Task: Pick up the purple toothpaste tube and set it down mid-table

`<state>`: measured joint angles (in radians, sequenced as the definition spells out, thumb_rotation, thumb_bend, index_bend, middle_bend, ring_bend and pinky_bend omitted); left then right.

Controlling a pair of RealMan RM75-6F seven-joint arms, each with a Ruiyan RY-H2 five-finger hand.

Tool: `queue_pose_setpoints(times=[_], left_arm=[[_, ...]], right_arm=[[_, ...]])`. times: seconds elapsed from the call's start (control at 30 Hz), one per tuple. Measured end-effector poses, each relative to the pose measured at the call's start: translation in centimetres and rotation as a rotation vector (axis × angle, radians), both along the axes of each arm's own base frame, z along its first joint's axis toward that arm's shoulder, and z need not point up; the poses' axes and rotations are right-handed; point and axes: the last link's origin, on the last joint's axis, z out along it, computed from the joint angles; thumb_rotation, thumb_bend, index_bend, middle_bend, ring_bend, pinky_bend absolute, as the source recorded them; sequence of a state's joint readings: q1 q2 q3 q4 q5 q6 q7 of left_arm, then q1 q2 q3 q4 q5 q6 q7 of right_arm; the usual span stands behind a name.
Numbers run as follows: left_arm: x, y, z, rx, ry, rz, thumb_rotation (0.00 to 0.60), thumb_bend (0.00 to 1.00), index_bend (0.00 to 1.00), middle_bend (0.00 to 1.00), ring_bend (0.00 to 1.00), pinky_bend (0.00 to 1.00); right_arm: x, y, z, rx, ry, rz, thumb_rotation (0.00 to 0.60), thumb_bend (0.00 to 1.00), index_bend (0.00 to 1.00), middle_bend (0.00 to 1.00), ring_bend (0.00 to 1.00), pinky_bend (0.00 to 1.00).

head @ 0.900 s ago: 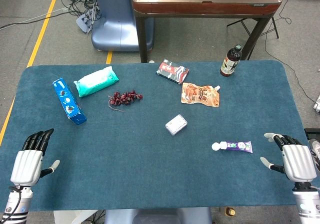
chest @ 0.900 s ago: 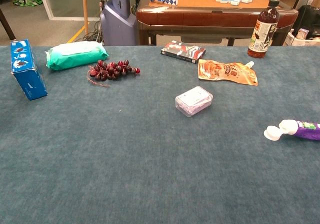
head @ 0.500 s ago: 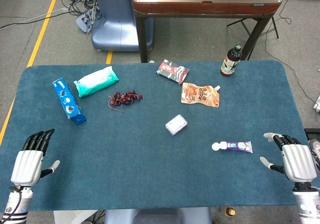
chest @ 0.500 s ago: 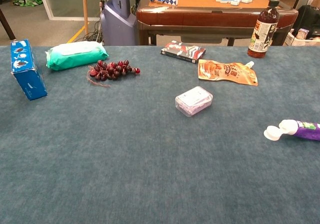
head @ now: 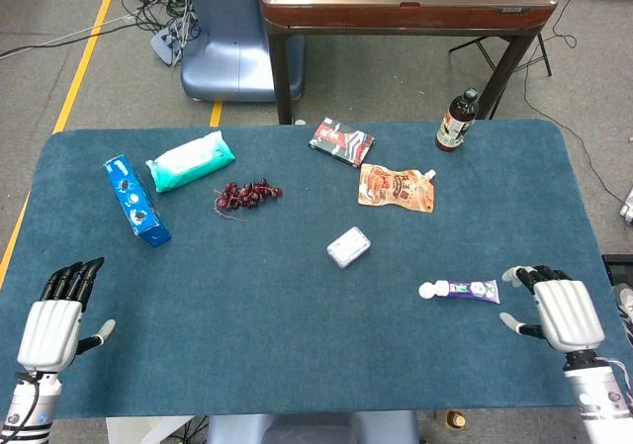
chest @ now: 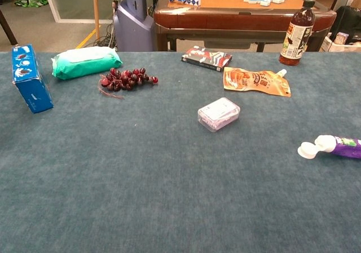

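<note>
Nearby, slim purple toothpaste tube (head: 463, 289) on napped table (head: 297, 345), right hand (head: 560, 310) spread

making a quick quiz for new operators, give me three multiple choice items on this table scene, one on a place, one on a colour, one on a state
1. Where does the purple toothpaste tube lie?
A. by the right hand
B. beside the grapes
C. on the blue box

2. What colour is the tube's cap?
A. red
B. white
C. black

3. What is the left hand doing?
A. holding the blue box
B. pressing on the grapes
C. holding nothing

Answers:
1 A, the tube sits just off that hand's fingertips, far from the grapes and the blue box.
2 B, the cap shows white in both views.
3 C, it hangs at the near left edge, nothing in it.
</note>
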<state>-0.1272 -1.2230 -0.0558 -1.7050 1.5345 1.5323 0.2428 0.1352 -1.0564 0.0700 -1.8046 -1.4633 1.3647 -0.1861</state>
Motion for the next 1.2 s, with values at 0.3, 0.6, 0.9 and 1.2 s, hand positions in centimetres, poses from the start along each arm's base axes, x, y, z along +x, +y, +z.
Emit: queue_pose_setpoints(times=[0.3, 0.6, 0.9, 1.2], left_arm=[[0.0, 0.0, -0.1, -0.002, -0.009, -0.002, 0.6, 0.17, 0.0, 0.12, 0.11, 0.09], [-0.1, 0.1, -0.4, -0.007, -0.012, 0.006, 0.6, 0.17, 0.0, 0.12, 0.11, 0.09], [-0.4, -0.1, -0.5, -0.009, -0.009, 0.026, 0.6, 0.17, 0.0, 0.12, 0.11, 0.09], [-0.5, -0.2, -0.4, -0.008, -0.008, 0.032, 0.6, 0.17, 0.0, 0.12, 0.11, 0.09]], right_arm=[[-1.2, -1.9, -2.4, 0.066, 0.052, -0.033, 0.6, 0.21, 0.41, 0.46, 0.36, 0.42], [-1.9, -4.3, -5.2, 0.126, 0.092, -0.038, 0.6, 0.23, 0.41, 0.46, 0.36, 0.42], [-3.0, -6.4, -8.2, 0.189, 0.134, -0.05, 0.6, 0.27, 0.41, 0.46, 0.36, 0.42], [-3.8, -7.3, -9.9, 0.221, 0.145, -0.063, 0.6, 0.28, 0.41, 0.46, 0.36, 0.42]])
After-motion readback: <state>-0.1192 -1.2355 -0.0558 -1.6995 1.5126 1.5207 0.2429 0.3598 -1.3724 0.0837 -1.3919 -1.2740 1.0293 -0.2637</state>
